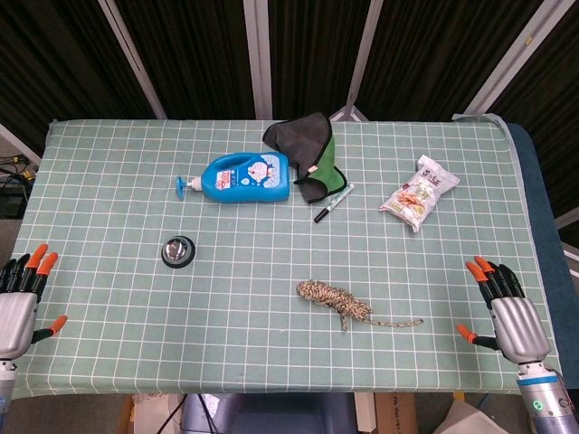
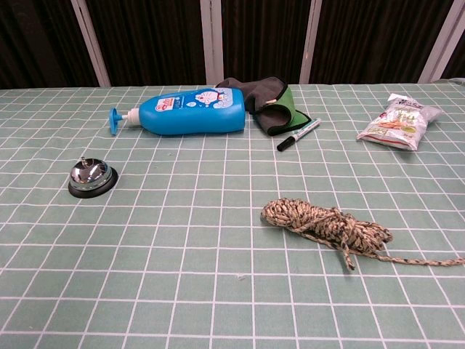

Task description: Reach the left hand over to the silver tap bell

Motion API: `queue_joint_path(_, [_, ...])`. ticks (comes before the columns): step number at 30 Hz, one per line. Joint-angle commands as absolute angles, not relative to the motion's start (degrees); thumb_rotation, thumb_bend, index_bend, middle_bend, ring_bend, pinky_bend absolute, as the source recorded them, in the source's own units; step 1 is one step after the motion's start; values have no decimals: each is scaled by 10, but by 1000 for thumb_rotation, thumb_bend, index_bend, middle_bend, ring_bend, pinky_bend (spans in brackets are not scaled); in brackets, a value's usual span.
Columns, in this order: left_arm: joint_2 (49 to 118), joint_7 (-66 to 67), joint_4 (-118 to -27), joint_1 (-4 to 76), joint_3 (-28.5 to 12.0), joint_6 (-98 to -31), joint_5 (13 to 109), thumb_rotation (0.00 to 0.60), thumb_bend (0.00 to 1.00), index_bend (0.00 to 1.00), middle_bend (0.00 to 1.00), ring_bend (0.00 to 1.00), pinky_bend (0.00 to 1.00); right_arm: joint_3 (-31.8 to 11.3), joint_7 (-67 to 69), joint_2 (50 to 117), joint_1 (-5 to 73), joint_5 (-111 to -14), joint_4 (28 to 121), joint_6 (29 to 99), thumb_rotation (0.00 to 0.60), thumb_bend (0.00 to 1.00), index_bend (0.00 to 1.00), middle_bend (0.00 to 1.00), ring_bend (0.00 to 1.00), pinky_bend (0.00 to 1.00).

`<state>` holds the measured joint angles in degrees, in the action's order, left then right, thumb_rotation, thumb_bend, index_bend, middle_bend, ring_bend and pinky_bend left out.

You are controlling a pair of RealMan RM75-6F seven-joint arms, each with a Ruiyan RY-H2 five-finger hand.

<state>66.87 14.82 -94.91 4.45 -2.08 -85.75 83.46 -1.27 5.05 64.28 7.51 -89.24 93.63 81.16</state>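
Observation:
The silver tap bell [image 1: 178, 250] stands on the green checked tablecloth, left of the middle; the chest view shows the bell [image 2: 91, 179] at its left side. My left hand [image 1: 20, 303] hangs over the table's near left corner, fingers spread, holding nothing, well to the left of the bell. My right hand [image 1: 508, 313] hangs over the near right corner, fingers apart and empty. Neither hand shows in the chest view.
A blue bottle [image 1: 242, 176] lies on its side behind the bell. A dark and green cloth [image 1: 312, 154], a marker pen [image 1: 334, 202] and a snack bag [image 1: 419, 192] sit further back and right. A coil of rope [image 1: 339, 303] lies near the front.

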Motion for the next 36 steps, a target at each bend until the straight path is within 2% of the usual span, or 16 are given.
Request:
queue_joint_path(1, [669, 149, -949, 45, -20, -857, 835, 600, 131, 0, 0, 0, 0, -12, 51, 643, 75, -893, 936, 812, 600, 220, 0, 0, 0, 0])
queue_joint_path(22, [667, 183, -962, 72, -16, -810, 839, 600, 136, 0, 0, 0, 0, -10, 52, 644, 74, -896, 934, 812, 600, 220, 0, 0, 0, 0])
queue_joint_path(24, [667, 187, -970, 79, -18, -802, 839, 600, 220, 0, 0, 0, 0, -10, 54, 643, 74, -896, 934, 813, 600, 220, 0, 0, 0, 0])
queue_joint_path(29, [664, 204, -988, 106, -27, -767, 835, 600, 559, 0, 0, 0, 0, -9, 56, 643, 73, -900, 935, 816, 600, 220, 0, 0, 0, 0])
queue_joint_path(32, [666, 228, -1003, 138, -42, -725, 818, 600, 660, 0, 0, 0, 0, -8, 54, 643, 73, -900, 936, 816, 600, 220, 0, 0, 0, 0])
queue_joint_path(36, [673, 260, -1010, 179, -63, -670, 784, 600, 724, 0, 0, 0, 0, -9, 55, 643, 73, -897, 936, 814, 600, 220, 0, 0, 0, 0])
